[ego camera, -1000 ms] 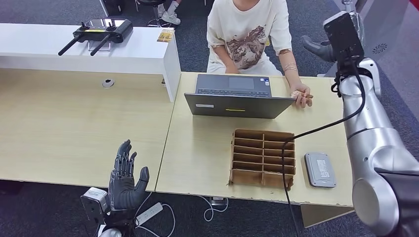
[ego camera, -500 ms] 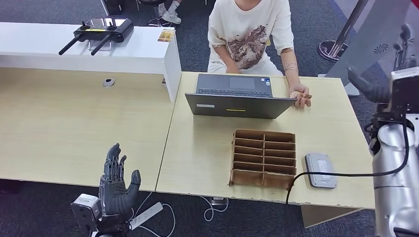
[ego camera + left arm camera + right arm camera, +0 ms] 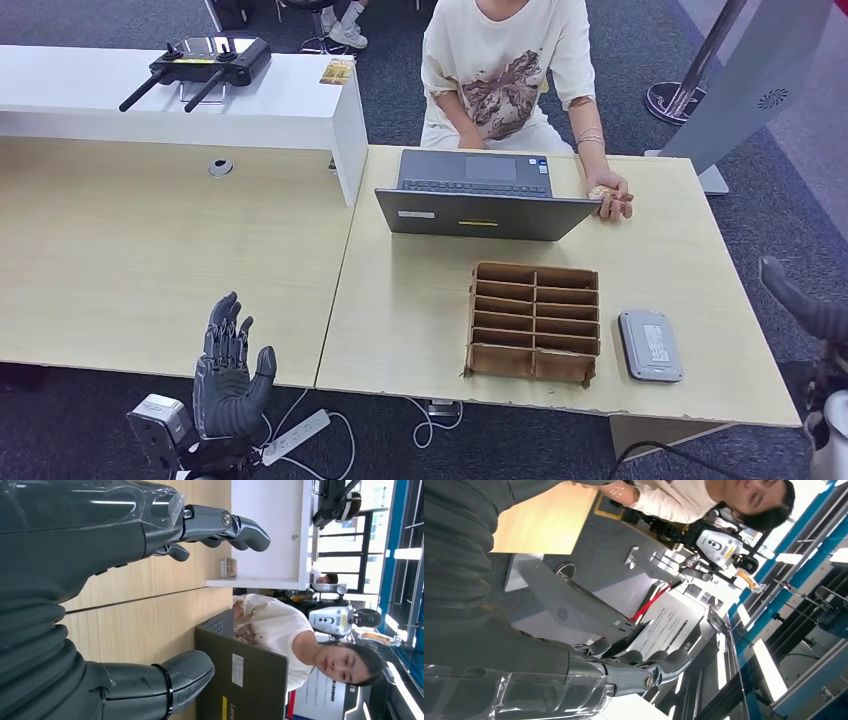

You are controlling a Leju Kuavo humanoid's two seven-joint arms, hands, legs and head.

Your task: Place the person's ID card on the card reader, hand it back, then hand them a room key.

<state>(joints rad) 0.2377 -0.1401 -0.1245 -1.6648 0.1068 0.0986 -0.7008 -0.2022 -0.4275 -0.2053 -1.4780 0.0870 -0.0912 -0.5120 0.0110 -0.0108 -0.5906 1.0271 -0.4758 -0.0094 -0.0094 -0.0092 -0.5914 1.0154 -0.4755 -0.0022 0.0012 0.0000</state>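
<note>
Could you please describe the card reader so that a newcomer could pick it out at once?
Start at the light wooden desk with the open laptop. Near its front edge stands a brown slotted organiser; the card reader lies flat beside it, small, grey, with rounded corners.

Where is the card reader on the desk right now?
In the head view, the grey card reader lies flat near the desk's front right edge, just right of the cardboard organiser.

a laptop (image 3: 485,195) stands at the desk's (image 3: 420,300) far edge, before the seated person (image 3: 505,70). nearer, a compartment tray (image 3: 533,322) lies with the card reader (image 3: 649,345) just to its right. a controller (image 3: 195,65) rests on the raised counter (image 3: 150,100) far left.
</note>
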